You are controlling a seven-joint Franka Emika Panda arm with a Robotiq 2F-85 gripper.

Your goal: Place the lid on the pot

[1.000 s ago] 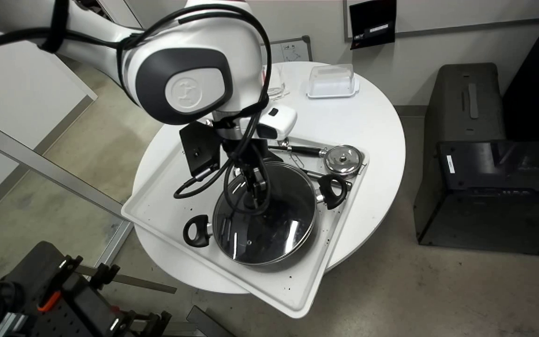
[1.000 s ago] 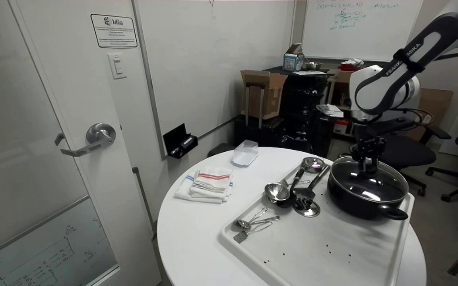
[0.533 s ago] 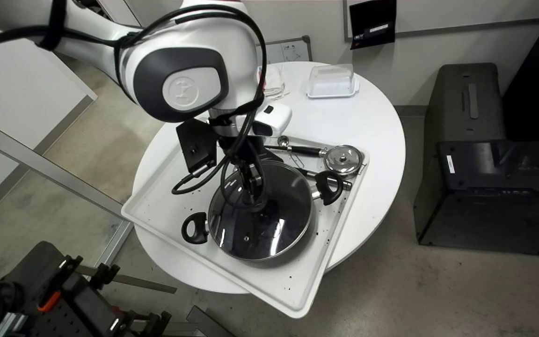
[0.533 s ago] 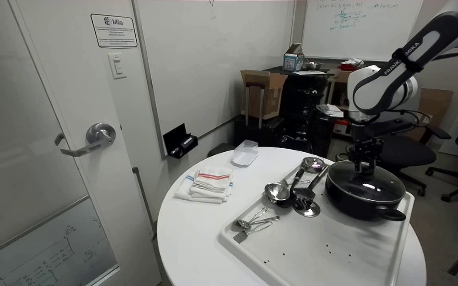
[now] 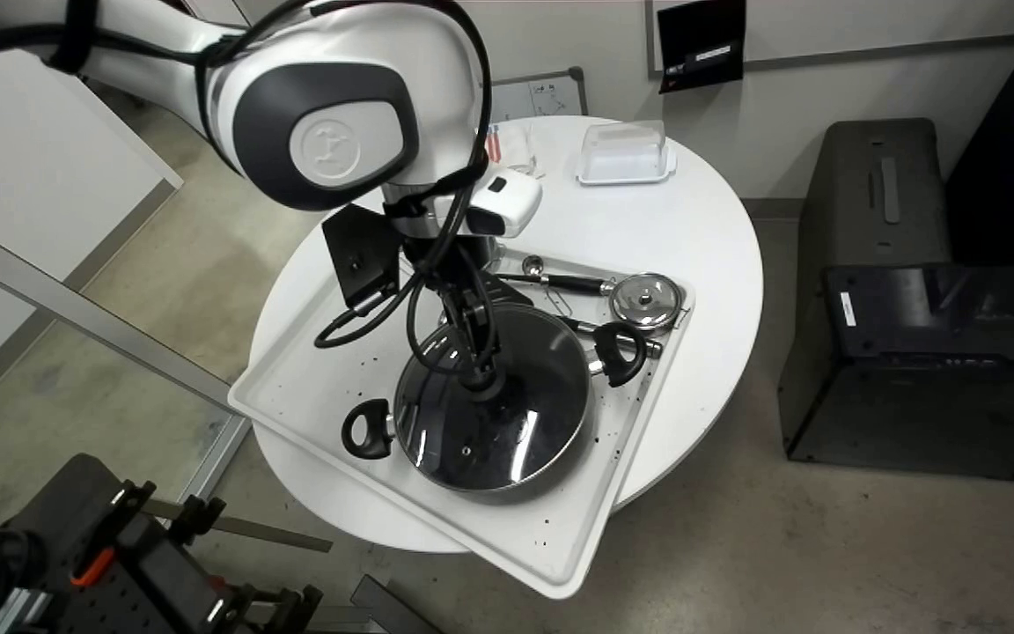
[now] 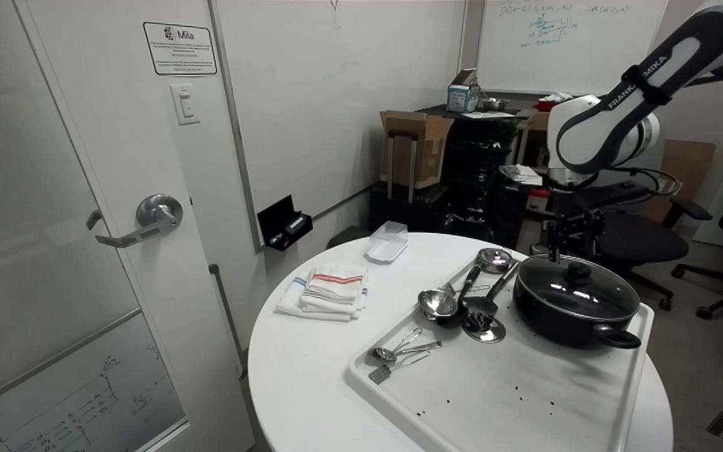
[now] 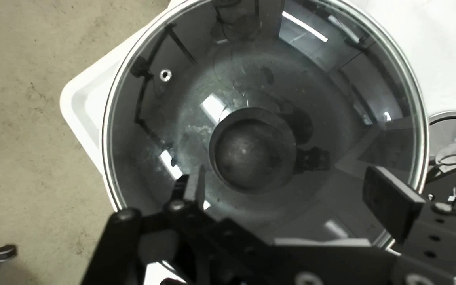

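The round glass lid (image 7: 331, 99) with its metal rim lies on the black pot (image 6: 543, 319), its rim level with the pot's edge in an exterior view. Its black knob (image 6: 579, 271) stands up at the centre and is fully visible there. My gripper (image 7: 285, 184) is open, its two fingers (image 7: 386, 198) spread wide with nothing between them. In the wrist view the knob appears ahead of the fingertips and nearer the left one. The gripper hangs just above the lid in both exterior views. A black loop handle (image 5: 378, 431) juts out on either side of the pot.
A white tray (image 6: 493, 389) carries the pot, ladles, a black spatula (image 6: 482, 304), a small lid (image 6: 486, 328) and small utensils (image 6: 408, 351). Folded towels (image 6: 330, 295) and a clear box (image 6: 388, 243) occupy the round white table (image 6: 299, 370).
The jaws were shut on the knob; now they stand open and the gripper has risen off it. The lid's far edge has come down, and lid and pot have shifted slightly.
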